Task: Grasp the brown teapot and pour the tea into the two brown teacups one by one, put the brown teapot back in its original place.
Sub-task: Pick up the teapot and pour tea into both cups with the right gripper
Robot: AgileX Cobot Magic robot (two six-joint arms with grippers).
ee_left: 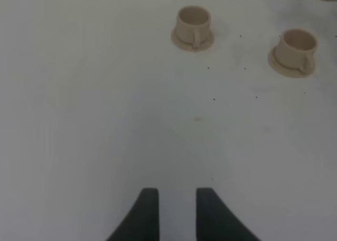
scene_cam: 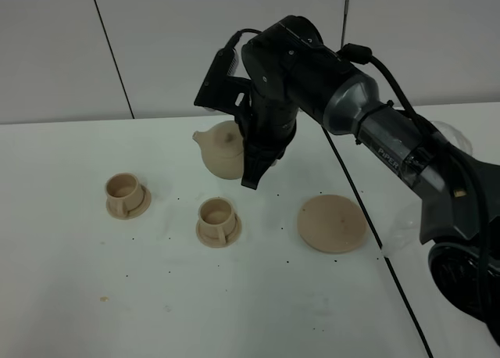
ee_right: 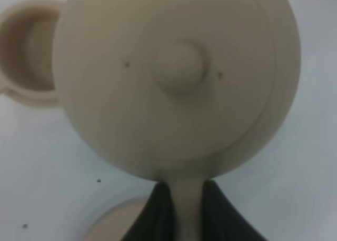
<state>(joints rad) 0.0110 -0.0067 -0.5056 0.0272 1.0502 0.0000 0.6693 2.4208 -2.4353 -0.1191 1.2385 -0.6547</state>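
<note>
The brown teapot (scene_cam: 222, 150) hangs a little above the table behind the two brown teacups, spout to the left. My right gripper (scene_cam: 254, 170) reaches across the middle and is shut on its loop handle (ee_right: 184, 209); the domed lid with its knob (ee_right: 179, 67) fills the right wrist view. One teacup (scene_cam: 125, 191) stands on its saucer at the left, the other (scene_cam: 216, 216) nearer the middle; both show in the left wrist view (ee_left: 194, 23) (ee_left: 298, 46). The wide flat saucer (scene_cam: 332, 223) lies bare to the right. My left gripper (ee_left: 176, 209) is empty, fingers a narrow gap apart, well above the table.
A dark seam (scene_cam: 367, 217) runs diagonally between two white tabletops just right of the wide saucer. Small dark specks dot the table around the cups. A grey panelled wall stands behind. One cup's rim (ee_right: 29, 51) shows past the teapot in the right wrist view.
</note>
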